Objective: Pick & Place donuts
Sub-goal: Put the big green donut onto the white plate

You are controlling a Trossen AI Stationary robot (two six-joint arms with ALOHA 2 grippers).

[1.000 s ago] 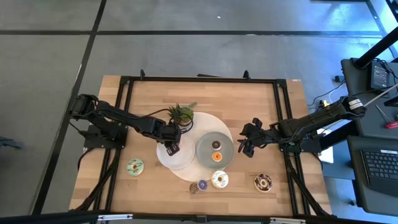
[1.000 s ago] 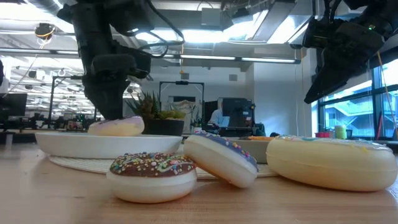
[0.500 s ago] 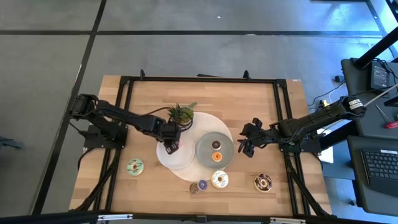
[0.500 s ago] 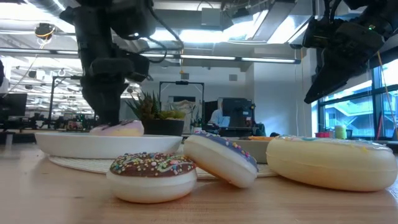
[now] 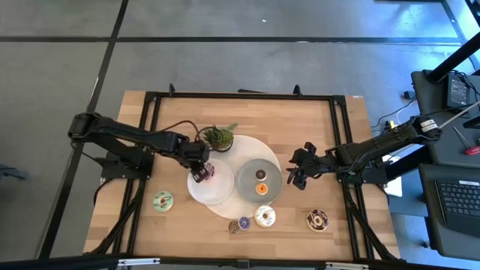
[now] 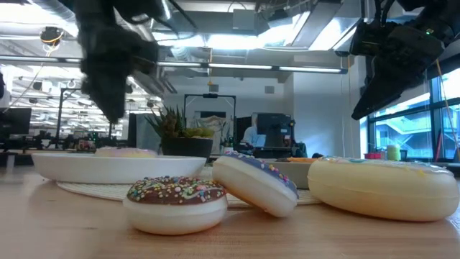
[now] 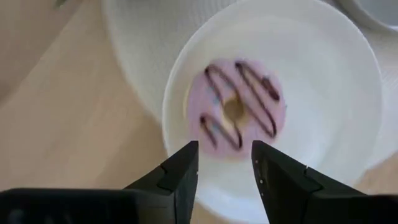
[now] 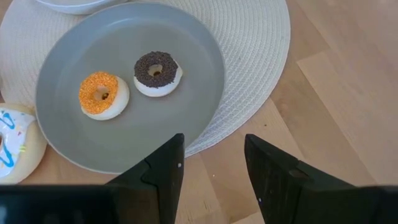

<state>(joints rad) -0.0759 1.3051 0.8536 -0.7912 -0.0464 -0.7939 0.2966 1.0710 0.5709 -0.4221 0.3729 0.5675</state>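
L pincer (image 5: 199,174) open, R pincer (image 5: 295,177) open

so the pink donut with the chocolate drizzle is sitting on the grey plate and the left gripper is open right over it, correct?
Not quite. The pink donut lies on the white plate, as the left wrist view shows. The grey plate holds the orange and chocolate donuts. The rest is right: the left gripper is open over it.

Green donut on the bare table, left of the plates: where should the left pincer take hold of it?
Judging by its pose, come straight down on the green donut. It lies flat with clear wood all around, so pinch across the ring's outer edge, or one finger through the hole. The left pincer, open above the white plate, is nearest.
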